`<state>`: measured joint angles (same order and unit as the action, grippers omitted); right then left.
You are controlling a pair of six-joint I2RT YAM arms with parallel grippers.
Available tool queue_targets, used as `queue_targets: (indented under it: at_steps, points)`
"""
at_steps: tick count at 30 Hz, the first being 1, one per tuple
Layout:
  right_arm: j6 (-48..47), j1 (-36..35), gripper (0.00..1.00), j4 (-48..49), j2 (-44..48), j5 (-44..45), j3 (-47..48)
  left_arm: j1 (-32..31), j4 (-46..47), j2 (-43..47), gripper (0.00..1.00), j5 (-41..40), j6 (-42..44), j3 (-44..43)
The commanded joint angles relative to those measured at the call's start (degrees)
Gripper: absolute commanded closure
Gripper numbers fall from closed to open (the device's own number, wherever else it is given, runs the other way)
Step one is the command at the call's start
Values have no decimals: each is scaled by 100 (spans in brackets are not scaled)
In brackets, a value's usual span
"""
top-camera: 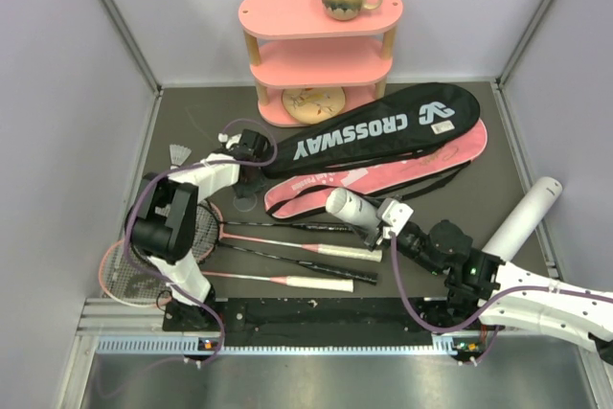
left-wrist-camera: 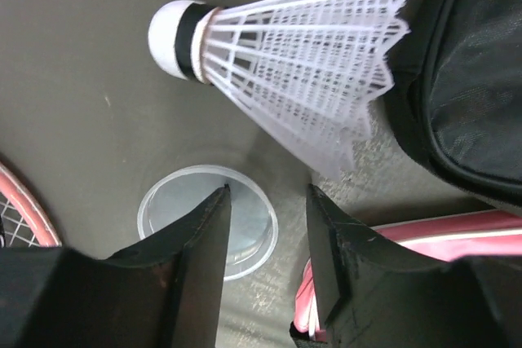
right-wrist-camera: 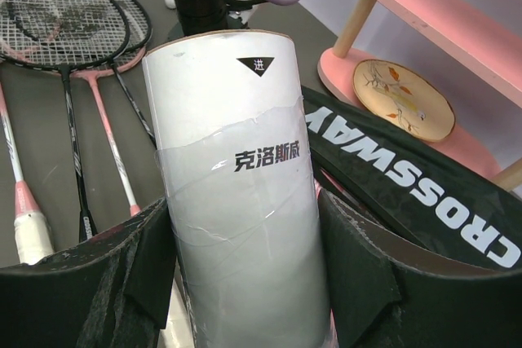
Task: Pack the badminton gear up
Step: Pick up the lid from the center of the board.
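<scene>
Right gripper (right-wrist-camera: 245,234): closed on the sides of a white tube (right-wrist-camera: 232,185), one finger pressed to each flank. The tube is held off the table, leaning toward the other arm.
Reason for the hold: gripping low on the body leaves the far end free, so that end can be offered for loading. It is open.
Left gripper (left-wrist-camera: 267,226): jaws roughly half parted with nothing between them. They hang just over the table at the rim of a clear round lid (left-wrist-camera: 163,209).
Shuttlecock (left-wrist-camera: 294,63): lies on its side just beyond the left fingers, cork to the left and feathers fanned against the black CROSSWAY bag (top-camera: 374,131). It sits where a short reach would take it, and the cork is the firmer end to pinch.
Lid: flat on the table, apart from any tube and probably a cap for one.
Stray shuttlecock (top-camera: 179,153): alone by the left wall, well apart from the rest.
Rackets (top-camera: 342,253): laid side by side on the table in front of the arms, heads to the left, none bagged yet.
Bags: the black one lies across the pink bag (top-camera: 383,177), both flat behind the rackets.
Second tube (top-camera: 522,217): lies by the right arm, untouched.
Progress: early, since every item but the held tube is loose.
</scene>
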<state>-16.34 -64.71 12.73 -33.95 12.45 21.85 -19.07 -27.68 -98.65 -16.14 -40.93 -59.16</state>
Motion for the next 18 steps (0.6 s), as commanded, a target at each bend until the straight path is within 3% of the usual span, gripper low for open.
queue_targets:
  at_steps: [1, 5, 6, 7, 10, 14, 18]
  points:
    - [228, -33, 77, 361, -67, 12, 162, 0, -186, -312, 56, 137, -108, -202]
    - [219, -33, 78, 379, -216, -49, 188, 0, -203, -462, 80, 129, -65, -298]
    - [227, -33, 78, 379, -226, -41, 188, 0, -185, -410, 95, 137, -38, -263]
    - [228, -33, 78, 379, -234, -41, 180, 0, -185, -348, 100, 138, -29, -228]
    - [193, -33, 76, 379, -304, -49, 162, 0, -71, 274, 100, 251, 41, 87]
    - [122, -33, 74, 291, -463, -303, 224, -9, 131, 2097, 100, 1058, 435, 693]
    - [-62, -33, 74, 248, -726, -585, 346, -18, 500, 3806, 100, 3321, 1182, 1055]
